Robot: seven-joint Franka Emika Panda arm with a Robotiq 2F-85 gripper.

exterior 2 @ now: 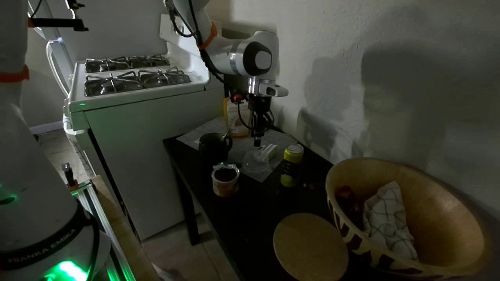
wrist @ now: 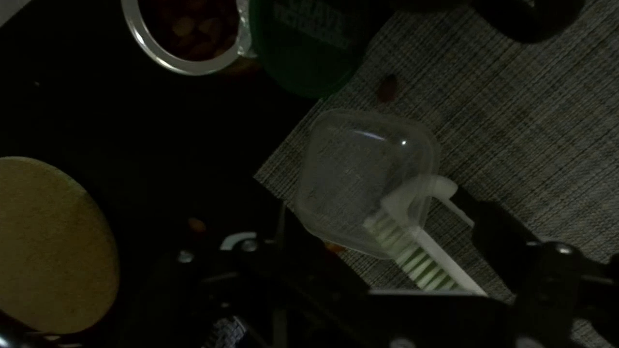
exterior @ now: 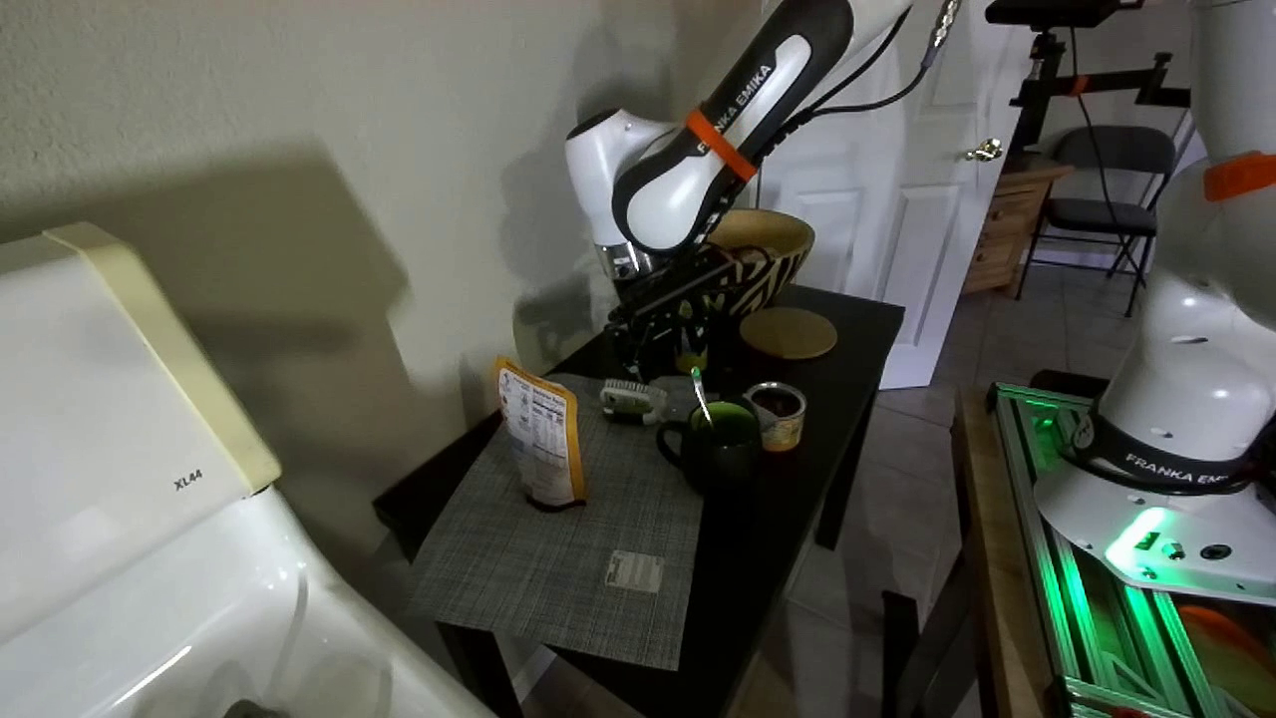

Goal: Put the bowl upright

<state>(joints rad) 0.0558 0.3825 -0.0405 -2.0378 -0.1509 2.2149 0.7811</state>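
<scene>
Gripper (wrist: 372, 208) closest in wrist view, jaws well apart, hanging above the clear plastic bowl (wrist: 353, 159). Bowl sits on the woven mat (wrist: 522, 125), right by its corner; can't tell which way its mouth faces. Brush (wrist: 426, 268) lies at its side, bristles sideways, tip of its head showing through the plastic. Dark mug (exterior 2: 211, 150) stands at the mat's edge, spoon (exterior: 701, 394) in it, opened tub (exterior 2: 225, 182) just beside, close to the robot-side long edge of the black table (exterior 2: 250, 234). Yellow-green can (exterior 2: 293, 155) upright just beside the mat. Orange-edged pouch (exterior: 541, 439) also upright, on the mat, toward the opposite long edge. Small brown bit (wrist: 197, 225) on the table between mat and round board (wrist: 53, 246); board lies flat, just beside the big patterned wooden bowl (exterior 2: 441, 226), which takes the short edge away from the pouch, checked cloth (exterior 2: 386, 218) inside. Stove (exterior 2: 164, 156) stands by the other short edge, seen in both exterior views.
</scene>
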